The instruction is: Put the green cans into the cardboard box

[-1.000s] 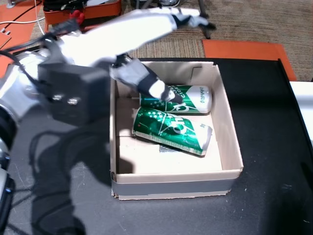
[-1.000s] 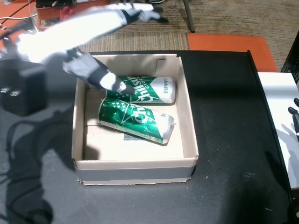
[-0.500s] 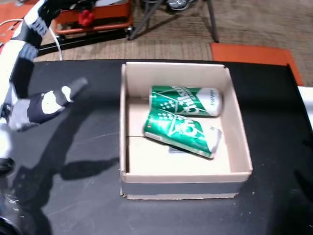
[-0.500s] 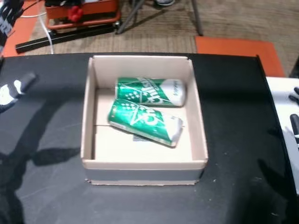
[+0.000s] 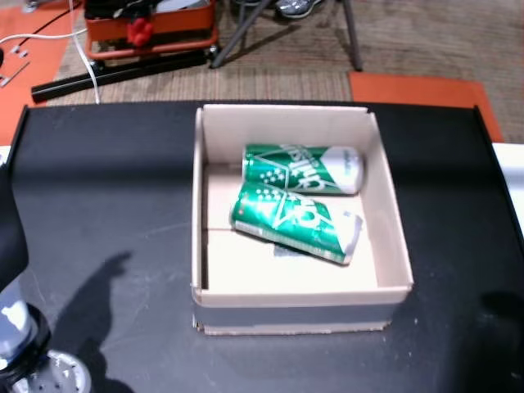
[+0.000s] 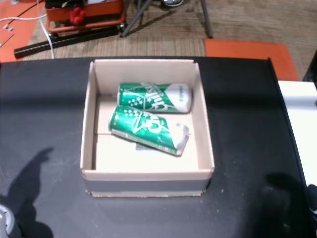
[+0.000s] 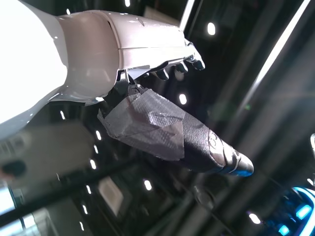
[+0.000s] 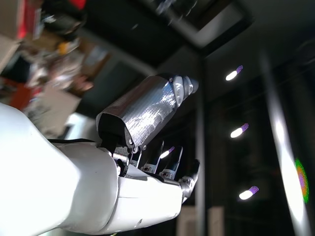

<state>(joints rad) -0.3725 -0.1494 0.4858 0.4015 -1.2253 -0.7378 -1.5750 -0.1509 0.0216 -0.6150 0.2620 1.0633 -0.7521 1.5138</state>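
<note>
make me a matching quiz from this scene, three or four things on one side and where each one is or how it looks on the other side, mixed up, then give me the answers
1. cardboard box
2. rear can
3. front can
4. left hand

A. lies at a slant, its end dented
B. holds nothing, fingers apart
C. stands on the black table
D. lies level, nearest the far wall

Pairs: 1-C, 2-D, 3-A, 4-B

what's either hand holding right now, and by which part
Nothing. The left hand and right hand are both empty; both green cans lie in the cardboard box.
</note>
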